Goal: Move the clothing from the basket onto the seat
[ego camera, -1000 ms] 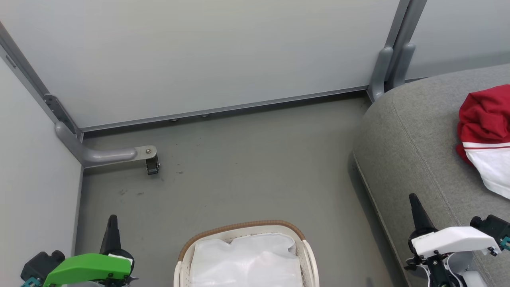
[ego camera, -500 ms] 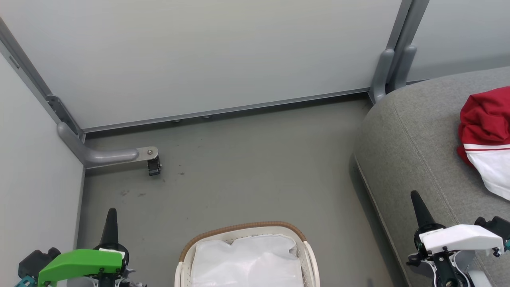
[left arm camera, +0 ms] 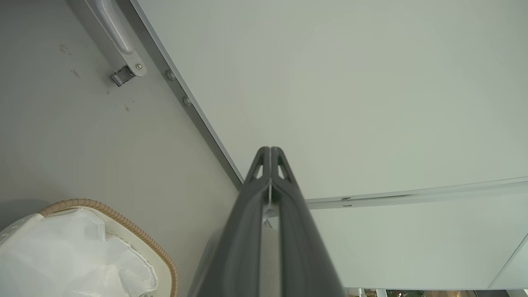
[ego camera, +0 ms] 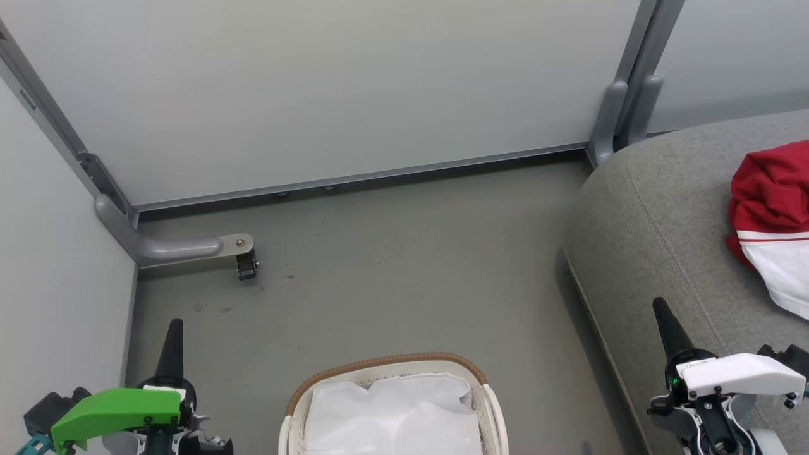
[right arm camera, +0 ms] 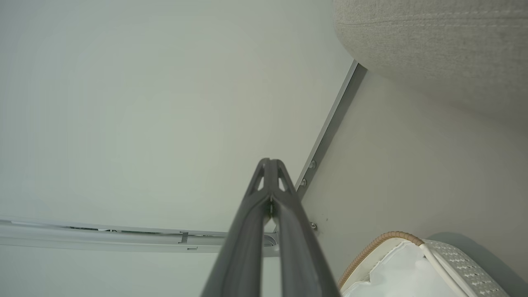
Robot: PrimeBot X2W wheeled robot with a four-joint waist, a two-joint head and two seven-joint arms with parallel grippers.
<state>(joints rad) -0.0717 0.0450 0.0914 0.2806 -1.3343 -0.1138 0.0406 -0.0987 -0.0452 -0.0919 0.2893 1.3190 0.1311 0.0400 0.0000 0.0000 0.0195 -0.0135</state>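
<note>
Clothing (ego camera: 768, 212) lies on seat (ego camera: 644, 221), ahead-right of right gripper (ego camera: 661, 304), long axis roughly along its fingers, right arm nearer; basket (ego camera: 379, 361) between the grippers holds just liner (ego camera: 392, 417); left gripper (ego camera: 174, 323) and right both pinched closed, empty; task looks done.

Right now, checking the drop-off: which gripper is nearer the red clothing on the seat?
Right. The right gripper sits by the seat's near edge, below-left of the clothing; the left gripper is left of the basket, near the left wall.

On grey seat (ego camera: 657, 227), clothing (ego camera: 768, 208); on floor (ego camera: 392, 278), basket (ego camera: 379, 365).
</note>
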